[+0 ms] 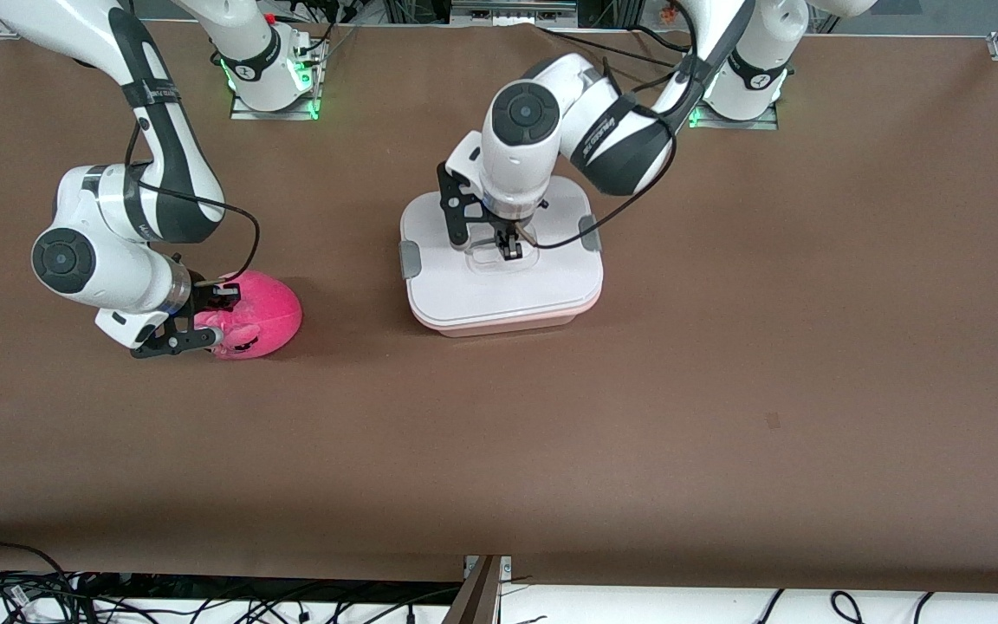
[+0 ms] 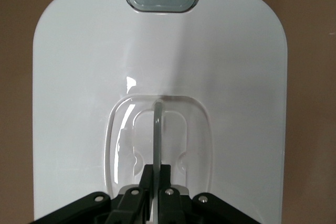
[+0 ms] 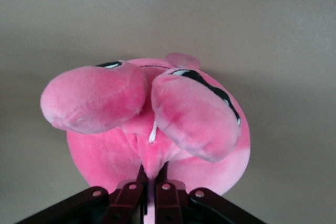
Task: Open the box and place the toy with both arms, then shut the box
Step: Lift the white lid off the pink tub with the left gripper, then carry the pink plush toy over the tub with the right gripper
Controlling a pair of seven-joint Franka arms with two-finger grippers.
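Box (image 1: 503, 277): sits closed on the tabletop (image 1: 724, 390), roughly mid-length and toward the edge where the arm bases stand; white lid (image 1: 464, 286) seated flat, 2 grey clips (image 1: 410, 259) at its short ends.
Left pincer (image 1: 512, 246): down on the lid's middle, fingers drawn together onto the thin upright grey handle (image 2: 157, 129) in its recess, as the left wrist view shows.
Box handling: rigid, smooth plastic, probably light; the lid looks slippery, and the handle is the sensible place to grip it. The clips may need freeing before the lid lifts, or the tub could rise with it.
Toy (image 1: 261, 314): rests on the tabletop near the right arm's end, well apart from the box.
Right pincer (image 1: 223, 319): low at the toy, fingers closed on a fold of plush at its underside, seen in the right wrist view.
Toy handling: soft, light, squashy; a pinch of fabric may slip or stretch, so a deeper grip across the body seems safer.
Surface: matte brown covering, flat, likely good friction.
Room: metal framing and cables along the tabletop's edges; a small dark mark (image 1: 774, 421) toward the left arm's end.
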